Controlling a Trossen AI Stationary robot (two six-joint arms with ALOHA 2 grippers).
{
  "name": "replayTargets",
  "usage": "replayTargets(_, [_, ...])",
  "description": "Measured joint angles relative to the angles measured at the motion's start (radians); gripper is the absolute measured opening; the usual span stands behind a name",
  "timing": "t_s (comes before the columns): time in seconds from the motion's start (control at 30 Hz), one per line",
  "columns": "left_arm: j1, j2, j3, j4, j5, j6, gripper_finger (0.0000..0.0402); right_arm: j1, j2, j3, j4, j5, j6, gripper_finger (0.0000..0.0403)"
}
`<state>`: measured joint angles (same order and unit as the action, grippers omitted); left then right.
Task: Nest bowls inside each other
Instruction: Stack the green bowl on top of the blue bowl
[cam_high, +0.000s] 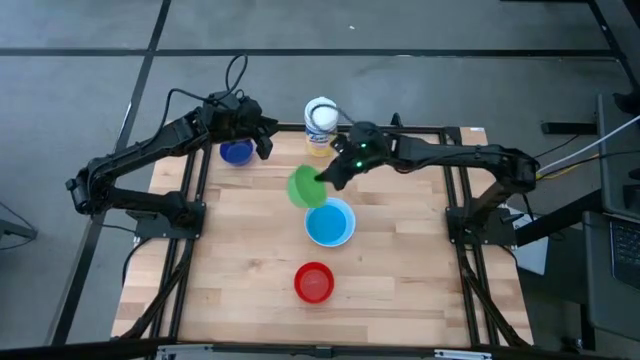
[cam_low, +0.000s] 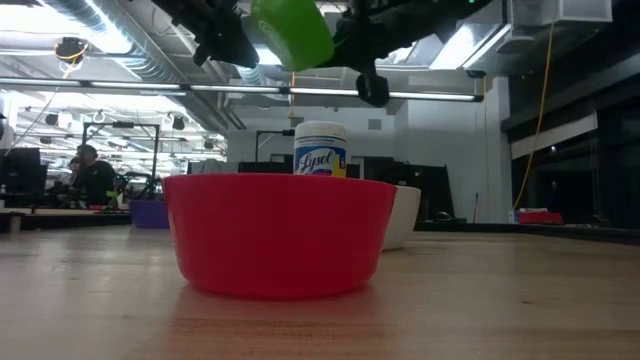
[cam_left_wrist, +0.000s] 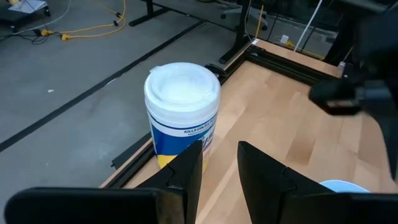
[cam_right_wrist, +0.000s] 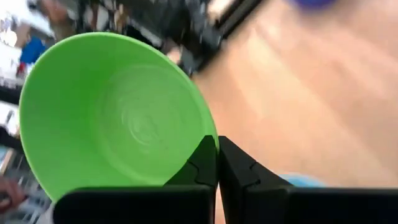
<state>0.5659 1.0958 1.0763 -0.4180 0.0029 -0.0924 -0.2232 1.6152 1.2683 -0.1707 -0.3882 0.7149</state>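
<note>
Currently we've got the right gripper (cam_high: 322, 181) clamped on the green bowl's (cam_high: 304, 187) rim, held up above the table beside the teal-blue bowl (cam_high: 329, 222). Next: carry it over the teal one, level it, release. Left gripper (cam_high: 262, 138) waits partly open near the dark blue bowl (cam_high: 236, 152). Only the low view shows the lift height; red bowl (cam_low: 279, 234) takes up its middle.

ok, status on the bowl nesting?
Right gripper shut on green bowl, airborne beside teal-blue bowl. Left gripper part-open, empty, near dark blue bowl. Nothing blocking.
</note>
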Motion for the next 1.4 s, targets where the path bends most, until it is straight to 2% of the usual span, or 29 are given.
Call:
replayTargets(0.13, [0.0, 0.0, 0.0, 0.0, 0.0, -0.007, 0.0098, 0.034, 0.023, 0.05, -0.114, -0.016, 0.001, 0.0001])
replayTargets(0.43, [0.0, 0.0, 0.0, -0.001, 0.0, -0.006, 0.0098, 0.079, 0.024, 0.048, -0.393, 0.055, -0.051, 0.0001])
replayTargets(0.67, [-0.001, 0.0, 0.0, -0.001, -0.001, -0.008, 0.0098, 0.081, 0.036, 0.027, -0.438, 0.075, -0.073, 0.0001])
replayTargets(1.1, [-0.002, 0.0, 0.0, -0.004, -0.002, -0.009, 0.0098, 0.081, 0.192, 0.025, -0.495, 0.088, -0.133, 0.0001])
replayTargets(1.4, [-0.002, 0.0, 0.0, -0.004, -0.002, -0.009, 0.0098, 0.061, 0.2, 0.025, -0.492, 0.115, -0.148, 0.0001])
